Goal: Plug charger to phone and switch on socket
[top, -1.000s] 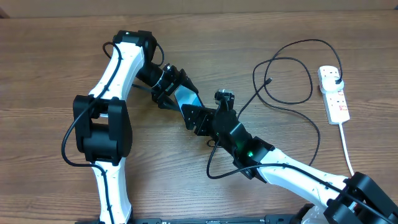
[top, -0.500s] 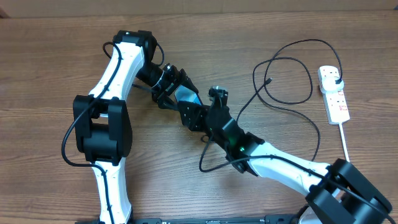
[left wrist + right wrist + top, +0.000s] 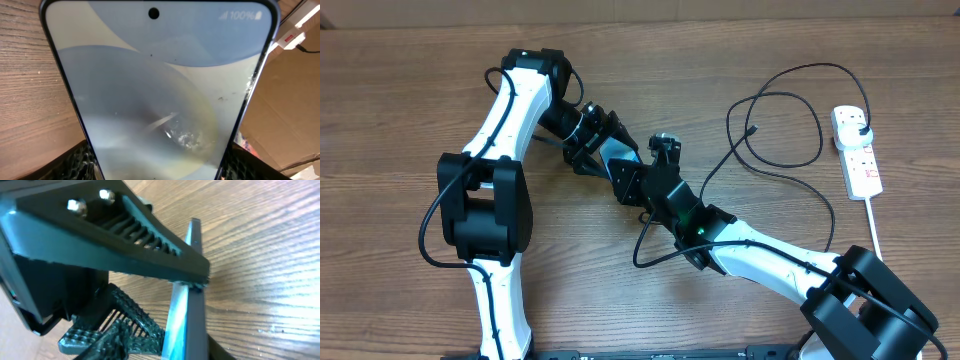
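The left gripper [image 3: 605,146] is gripping the phone [image 3: 620,153] by its two long sides. In the left wrist view the dark ribbed pads [image 3: 82,161] are pressing against the lower edges of the phone [image 3: 160,90], whose lit screen is facing the camera. The right gripper [image 3: 628,183] is reaching in at the phone's free end, opposite the left gripper. In the right wrist view the phone's thin edge [image 3: 190,310] is lying between the two fingers, with the upper finger [image 3: 125,235] touching that edge. I cannot tell whether the jaws are clamping it. The charger [image 3: 730,120] is lying in loose loops on the table [image 3: 400,60], well apart from the phone on the right arm's side. Its small connector tip [image 3: 752,130] is resting inside the loops, not touching the phone. The socket [image 3: 857,150] is lying farther from the phone, beyond the loops, with the charger's white plug [image 3: 861,124] sitting in it.
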Motion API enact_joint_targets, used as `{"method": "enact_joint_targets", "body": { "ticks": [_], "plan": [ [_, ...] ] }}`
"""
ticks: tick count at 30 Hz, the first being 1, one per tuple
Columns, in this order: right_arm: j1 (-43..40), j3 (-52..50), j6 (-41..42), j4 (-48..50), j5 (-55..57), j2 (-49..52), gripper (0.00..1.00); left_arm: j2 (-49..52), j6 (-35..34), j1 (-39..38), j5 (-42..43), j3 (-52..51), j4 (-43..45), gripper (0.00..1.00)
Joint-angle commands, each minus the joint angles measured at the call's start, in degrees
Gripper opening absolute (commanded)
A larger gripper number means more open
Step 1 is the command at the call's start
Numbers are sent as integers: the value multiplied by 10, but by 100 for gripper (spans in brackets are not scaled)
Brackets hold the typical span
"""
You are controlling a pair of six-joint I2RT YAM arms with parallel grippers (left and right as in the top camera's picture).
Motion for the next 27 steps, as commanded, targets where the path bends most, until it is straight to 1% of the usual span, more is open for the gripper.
{"method": "enact_joint_targets", "body": {
  "ticks": [1, 3, 11, 15, 18, 20, 22, 25, 27],
  "plan": [
    [2, 16, -2, -3, -10, 8, 31, 2, 13, 0, 24, 16, -2, 56],
    [2, 16, 0, -2, -16, 8, 26, 2, 13, 0, 24, 16, -2, 56],
    [2, 16, 0, -2, -48, 5, 14, 2, 13, 0, 24, 16, -2, 56],
    [2, 16, 0, -3, -59, -2, 11, 2, 13, 0, 24, 16, -2, 56],
    [2, 16, -1, -4, -61, -11, 10, 2, 13, 0, 24, 16, -1, 57],
    [2, 16, -1, -7, -61, -18, 10, 2, 13, 0, 23, 16, 2, 64],
    [2, 16, -1, -9, -61, -26, 10, 2, 13, 0, 23, 16, 9, 75],
    [-2, 16, 0, -11, -61, -33, 10, 2, 17, 0, 24, 16, 17, 89],
    [-7, 16, -1, -12, -60, -34, 10, 2, 17, 0, 24, 16, 22, 95]
  ]
}}
